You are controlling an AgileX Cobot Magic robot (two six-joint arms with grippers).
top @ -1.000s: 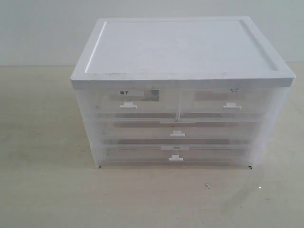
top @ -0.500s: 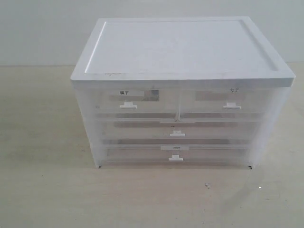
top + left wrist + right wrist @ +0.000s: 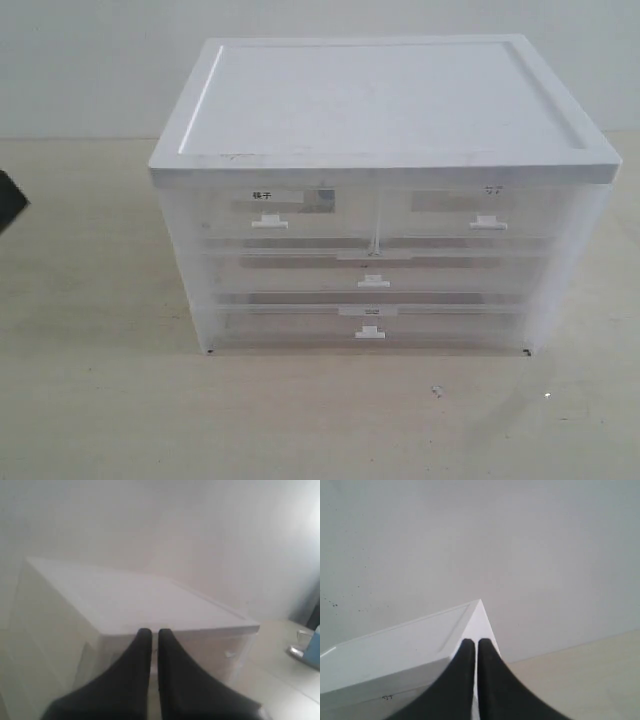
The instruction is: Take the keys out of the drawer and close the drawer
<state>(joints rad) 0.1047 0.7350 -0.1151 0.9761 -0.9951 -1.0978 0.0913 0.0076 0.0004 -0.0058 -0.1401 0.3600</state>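
A translucent drawer cabinet (image 3: 380,110) with a white lid stands mid-table. Its two small upper drawers (image 3: 269,222) (image 3: 487,222), the middle drawer (image 3: 373,281) and the bottom drawer (image 3: 369,332) are all pushed in. The keys are hidden. A black part of my left arm (image 3: 10,200) shows at the left edge of the exterior view. My left gripper (image 3: 151,632) is shut and empty, level with the cabinet's (image 3: 150,605) top corner. The right gripper (image 3: 474,642) is shut and empty too, off the cabinet's (image 3: 395,645) other side, and is out of the exterior view.
The cabinet rests on a pale wooden table (image 3: 100,400) with a plain wall close behind it. In the left wrist view a blue object (image 3: 314,647) with something clear beside it sits far off on the table.
A black part of the left arm has come into the exterior view at its left edge. The cabinet and its drawers have not moved.
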